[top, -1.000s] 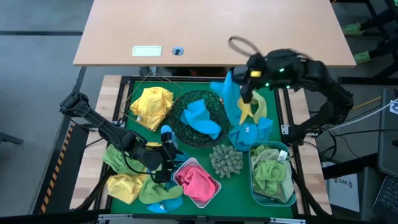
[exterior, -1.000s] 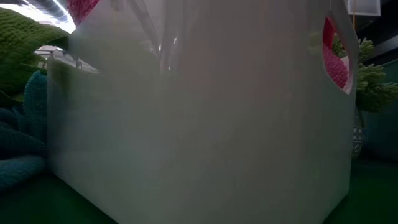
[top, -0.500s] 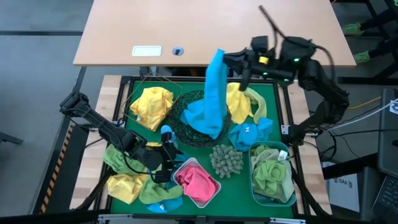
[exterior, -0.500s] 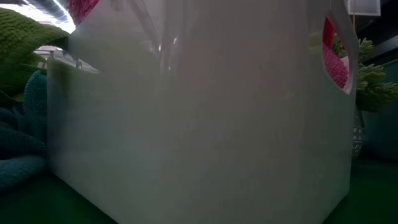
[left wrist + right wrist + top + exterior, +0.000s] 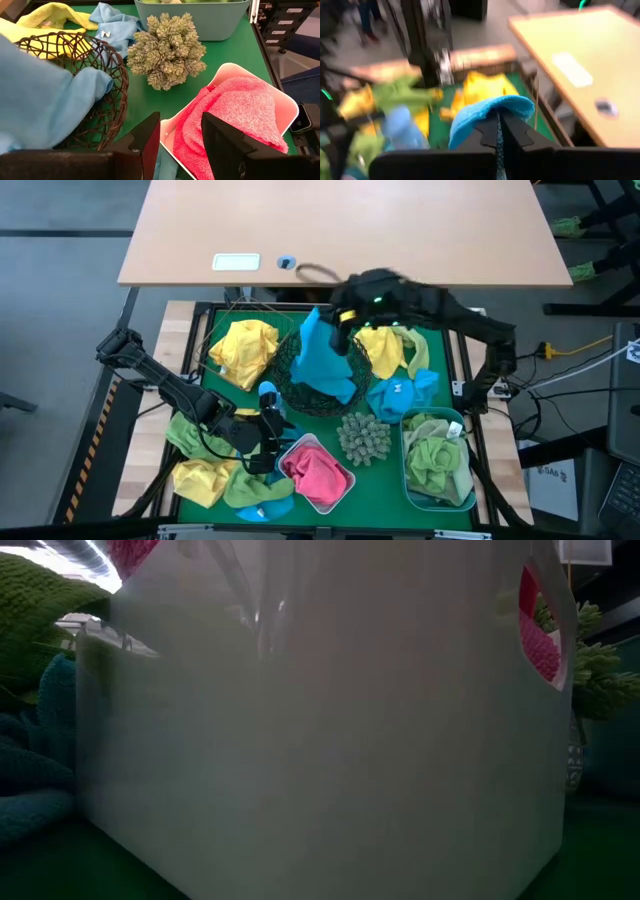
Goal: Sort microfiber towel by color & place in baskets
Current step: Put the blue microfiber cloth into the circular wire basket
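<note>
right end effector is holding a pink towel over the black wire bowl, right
Not quite. The towel is blue, not pink, as the high view shows. The right end effector does hold it over the black wire bowl; the right wrist view shows its fingers shut on blue cloth.

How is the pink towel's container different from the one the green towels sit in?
The white tub with the pink towel is opaque and sits at an angle; the opaque blue tub with the green towels lies square to the table edge. The white one sits by the left gripper, the blue at the right edge. Both are rectangular.
</note>
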